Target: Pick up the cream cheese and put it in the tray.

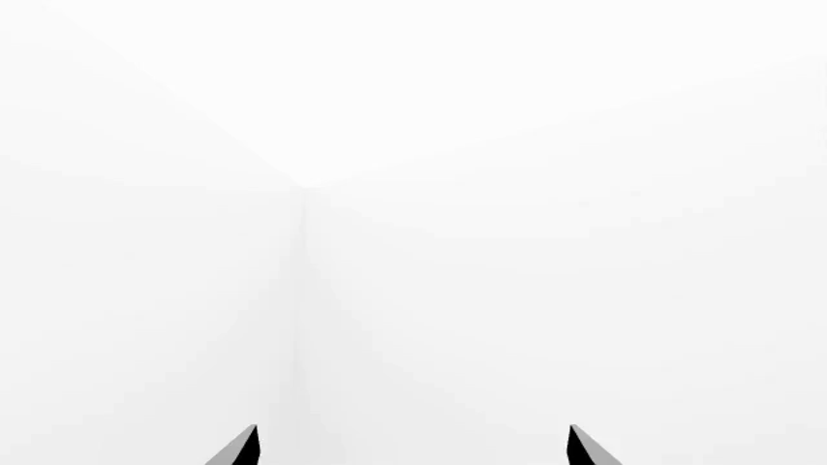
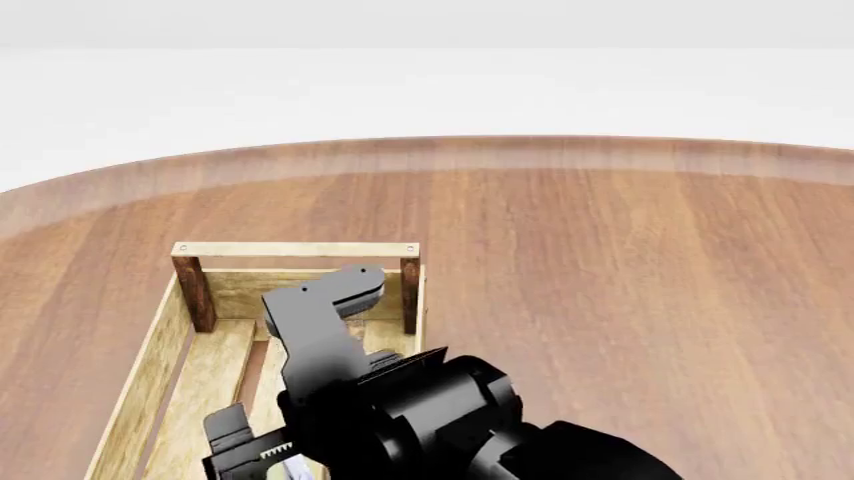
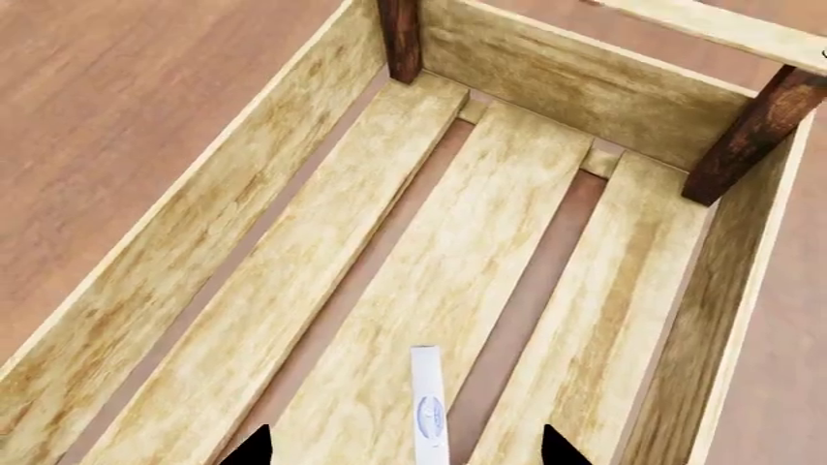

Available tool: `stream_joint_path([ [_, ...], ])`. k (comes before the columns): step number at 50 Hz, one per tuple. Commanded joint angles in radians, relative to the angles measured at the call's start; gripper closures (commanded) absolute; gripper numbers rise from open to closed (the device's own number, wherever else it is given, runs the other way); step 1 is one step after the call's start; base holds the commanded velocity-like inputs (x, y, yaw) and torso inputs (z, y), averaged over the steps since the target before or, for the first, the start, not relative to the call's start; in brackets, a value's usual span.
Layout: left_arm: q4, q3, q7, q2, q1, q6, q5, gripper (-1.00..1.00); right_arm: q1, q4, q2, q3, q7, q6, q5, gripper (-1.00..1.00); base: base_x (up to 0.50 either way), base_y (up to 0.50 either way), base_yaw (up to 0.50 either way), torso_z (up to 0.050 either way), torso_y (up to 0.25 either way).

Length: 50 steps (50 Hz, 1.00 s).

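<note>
we saw our right pincer hanging over the inside of the tray, its two dark tips spread apart. the cream cheese stood on edge between those tips, thin white side up with a blue oval on it, over the middle slat; we could not tell whether the tips touched it. from the head camera the right arm hid part of the box, and the tray sat on the table. our left pincer faced blank white, tips spread.
</note>
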<state>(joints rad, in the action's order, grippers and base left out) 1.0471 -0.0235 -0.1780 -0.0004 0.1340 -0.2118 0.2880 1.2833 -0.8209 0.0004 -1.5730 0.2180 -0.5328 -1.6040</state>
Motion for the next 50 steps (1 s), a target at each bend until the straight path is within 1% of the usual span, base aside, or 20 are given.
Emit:
stream_joint_path([
  [1, 0.0, 0.006, 0.0, 0.0, 0.001, -0.001, 0.004, -1.0, 0.041, 0.055, 0.0, 0.002, 0.019, 0.06, 0.02, -1.0, 0.0, 0.0, 0.0, 0.01, 0.0],
  [7, 0.0, 0.006, 0.001, 0.0, 0.002, -0.001, 0.007, -1.0, 0.078, 0.092, 0.003, 0.016, 0.037, 0.086, 0.009, -1.0, 0.0, 0.0, 0.0, 0.0, 0.0],
  [11, 0.0, 0.006, 0.001, 0.0, 0.002, 0.0, 0.008, -1.0, 0.102, 0.238, 0.065, 0.042, 0.126, 0.129, 0.019, -1.0, 0.0, 0.0, 0.0, 0.0, 0.0],
  [19, 0.0, 0.004, -0.001, 0.0, 0.006, 0.005, 0.007, -1.0, 0.123, 0.37, 0.138, 0.099, 0.272, 0.205, 0.025, -1.0, 0.0, 0.0, 0.0, 0.0, 0.0],
  [25, 0.0, 0.008, 0.0, 0.0, 0.002, 0.0, 0.011, -1.0, 0.139, 0.479, 0.205, 0.141, 0.415, 0.263, 0.042, -1.0, 0.0, 0.0, 0.0, 0.0, 0.0],
  [30, 0.0, 0.011, 0.001, 0.0, 0.001, -0.003, 0.014, -1.0, 0.15, 0.572, 0.26, 0.181, 0.507, 0.307, 0.047, -1.0, 0.0, 0.0, 0.0, 0.0, 0.0],
  [37, 0.0, 0.012, 0.0, 0.0, 0.001, -0.002, 0.016, -1.0, 0.171, 0.69, 0.331, 0.23, 0.672, 0.389, 0.107, -1.0, 0.0, 0.0, 0.0, 0.0, 0.0],
  [39, 0.0, 0.012, -0.001, 0.0, 0.001, -0.002, 0.017, -1.0, 0.179, 0.74, 0.358, 0.241, 0.751, 0.422, 0.154, -1.0, 0.0, 0.0, 0.0, 0.0, 0.0],
  [42, 0.0, 0.014, -0.001, 0.0, 0.0, -0.003, 0.018, -1.0, 0.204, 0.881, 0.423, 0.272, 0.879, 0.464, 0.215, -1.0, 0.0, 0.0, 0.0, 0.0, 0.0],
  [44, 0.0, 0.014, 0.0, 0.0, -0.001, -0.005, 0.018, -1.0, 0.22, 0.921, 0.439, 0.276, 0.895, 0.46, 0.224, -1.0, 0.0, 0.0, 0.0, 0.0, 0.0],
  [48, 0.0, 0.012, -0.001, 0.0, 0.002, 0.0, 0.017, -1.0, 0.264, 1.05, 0.496, 0.299, 0.996, 0.458, 0.263, -1.0, 0.0, 0.0, 0.0, 0.0, 0.0],
  [50, 0.0, 0.012, -0.001, 0.0, 0.001, -0.001, 0.017, -1.0, 0.275, 1.089, 0.515, 0.312, 1.013, 0.462, 0.262, -1.0, 0.0, 0.0, 0.0, 0.0, 0.0],
])
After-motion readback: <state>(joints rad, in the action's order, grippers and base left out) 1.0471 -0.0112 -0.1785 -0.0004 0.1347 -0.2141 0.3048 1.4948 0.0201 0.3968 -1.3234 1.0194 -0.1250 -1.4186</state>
